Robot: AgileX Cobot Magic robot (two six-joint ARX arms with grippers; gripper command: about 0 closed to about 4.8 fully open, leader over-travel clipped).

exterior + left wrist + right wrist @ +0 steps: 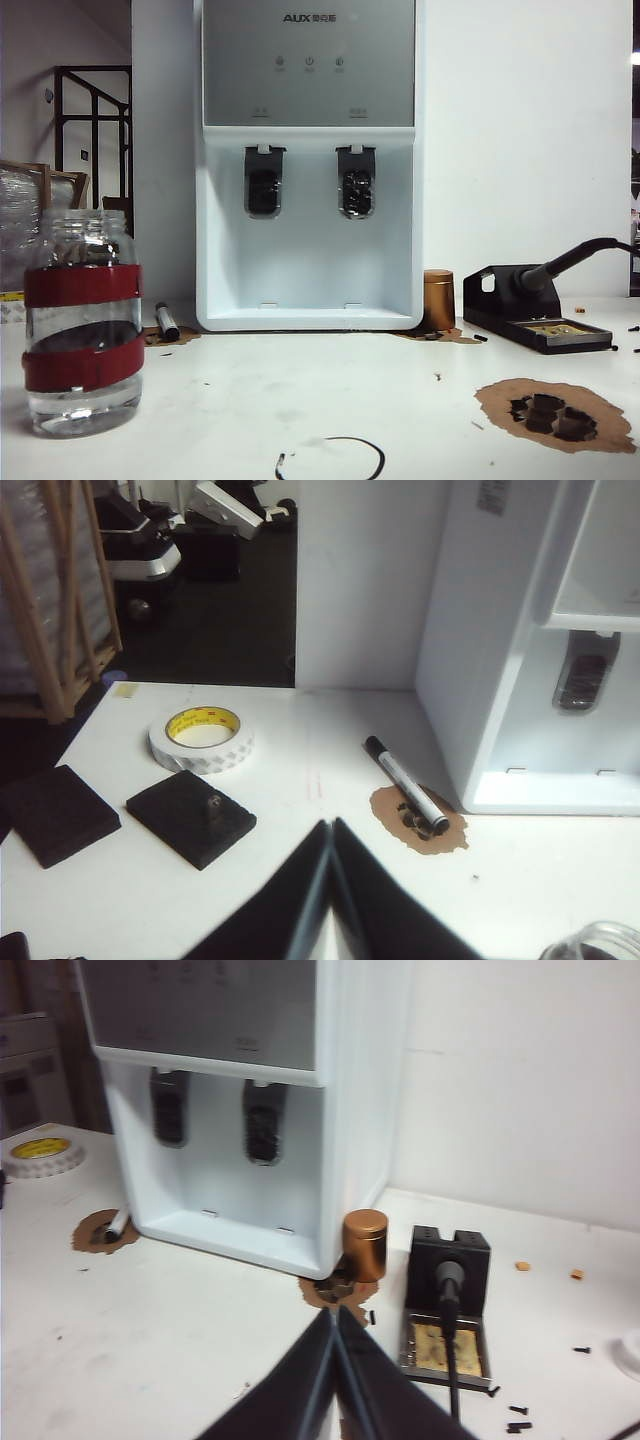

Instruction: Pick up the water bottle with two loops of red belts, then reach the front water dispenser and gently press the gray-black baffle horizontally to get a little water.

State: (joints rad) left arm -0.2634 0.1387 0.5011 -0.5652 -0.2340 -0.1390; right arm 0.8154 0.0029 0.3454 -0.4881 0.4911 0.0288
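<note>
The bottle [82, 322] stands near-left on the table [300, 400], ungrasped, water in its base. My left claw [331, 825] hovers beside it, clenched and empty; my right claw [336, 1312], clenched too, faces the dispenser [308, 170]. Going in with shut jaws could topple the bottle; the marker [405, 783] and tape roll [201, 738] clutter the far side.

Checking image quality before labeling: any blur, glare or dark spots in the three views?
Exterior view: sharp overall; the bottle and the dispenser are crisp, its gray panel evenly lit. Left wrist view: table sharp, the room beyond it dark; the shut left gripper is a black silhouette. Right wrist view: soft and slightly blurred throughout, dispenser panel lettering unreadable; the shut right gripper is equally dark.
</note>
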